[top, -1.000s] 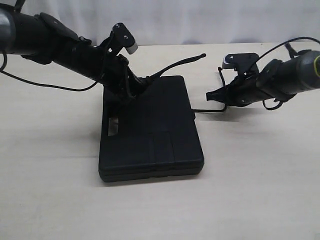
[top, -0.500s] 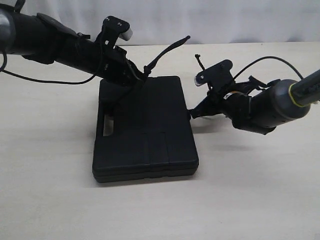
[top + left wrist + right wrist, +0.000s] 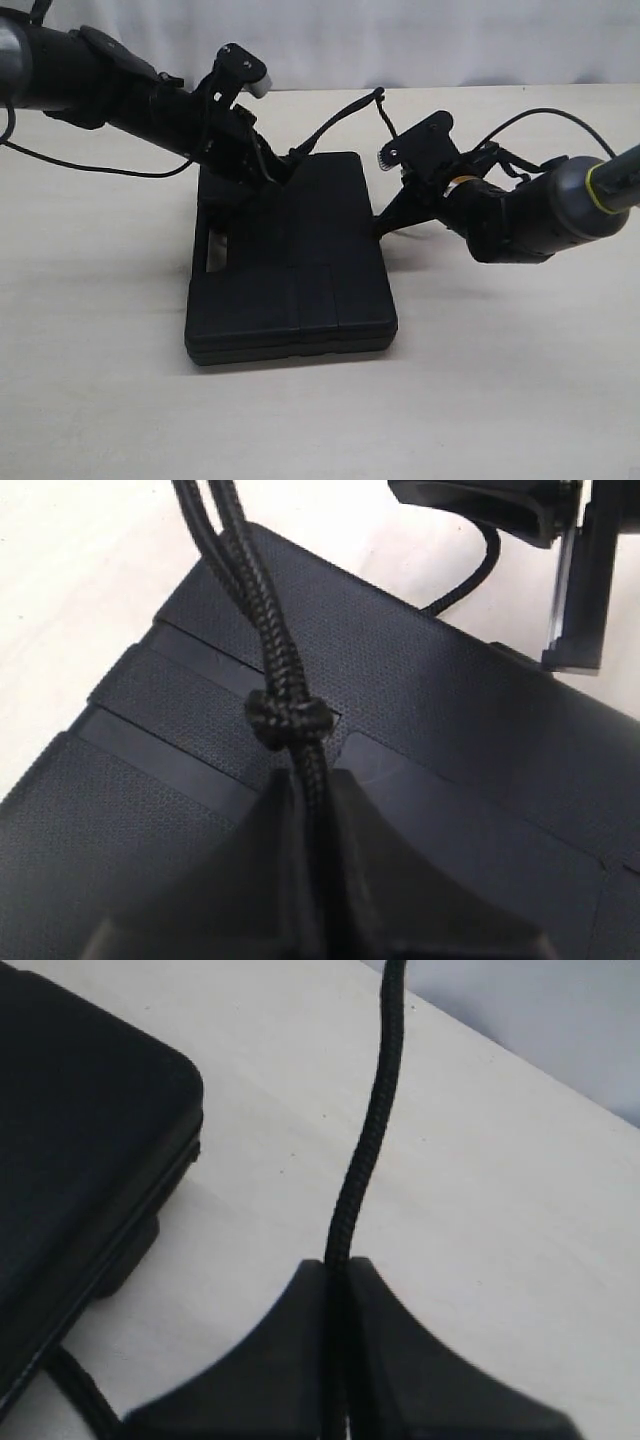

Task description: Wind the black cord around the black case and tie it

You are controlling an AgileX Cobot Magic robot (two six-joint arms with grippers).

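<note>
The black case (image 3: 290,260) lies flat in the middle of the table. Over its far edge my left gripper (image 3: 288,162) is shut on the black cord (image 3: 335,122). In the left wrist view two strands of the cord (image 3: 262,610) rise from a small knot (image 3: 288,718) just beyond the closed tips (image 3: 310,780). My right gripper (image 3: 384,224) sits by the case's right side, shut on another stretch of cord (image 3: 365,1140). That stretch runs out from the tips (image 3: 337,1265) over the table. The case's corner (image 3: 80,1130) shows beside it.
The pale table (image 3: 500,400) spreads out on all sides of the case. A thin smooth arm cable (image 3: 90,165) hangs under the left arm, and another loops over the right arm (image 3: 540,118). A white backdrop stands behind the table's far edge.
The right arm has swung left to the case's right side and turned partway. The case has slid a little to the left. Each gripper now holds a separate raised end of the cord.
</note>
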